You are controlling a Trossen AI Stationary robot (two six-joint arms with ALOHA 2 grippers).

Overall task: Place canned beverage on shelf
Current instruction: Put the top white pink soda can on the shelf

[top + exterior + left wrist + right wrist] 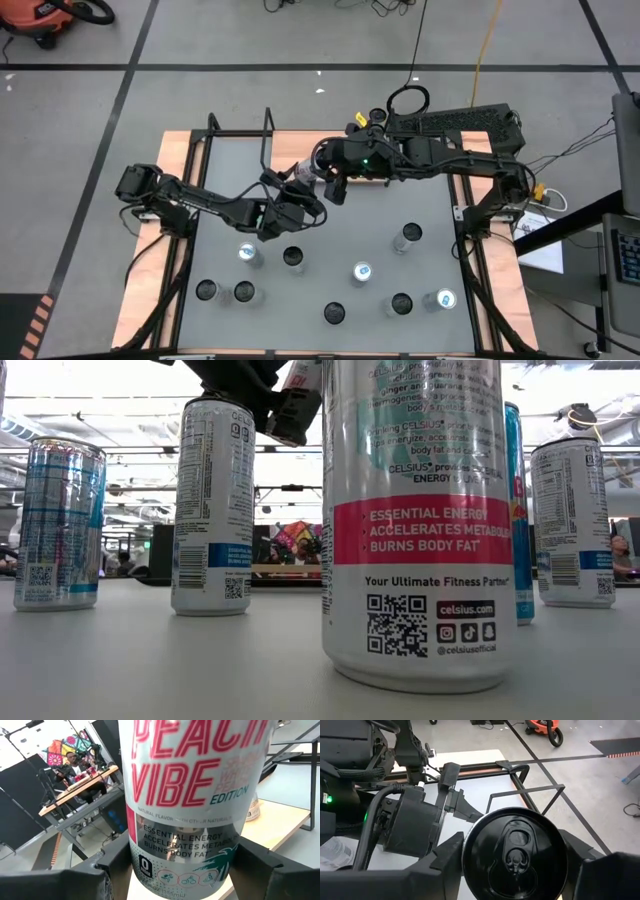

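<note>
Cans crowd a grey table point(330, 230), seen from above with two dark robot arms meeting over its middle. The left gripper point(300, 190) holds a tall silver can point(187, 795) between its two fingers, lifted above the table near the wooden shelf point(235, 150), which sits at the far middle part of the table with thin black rods at its ends. In the left wrist view the held can reads "PEACH VIBE EDITION" in pink and teal, then "ESSENTIAL ENERGY ACCELERATES METABOLISM BURNS BODY FAT". The right gripper point(333, 187) is at the same can's other end; its wrist view looks onto the dark lid and pull tab with a finger point(447, 855) at each side, and those fingers grip the can. In the low view, a standing can point(415, 520) close to the camera is a Celsius can, printed "Your Ultimate Fitness Partner", "celsius.com" and "@celsiusofficial" beside a QR code. A white and blue can point(210, 505) stands behind it, with the held can high above.
</note>
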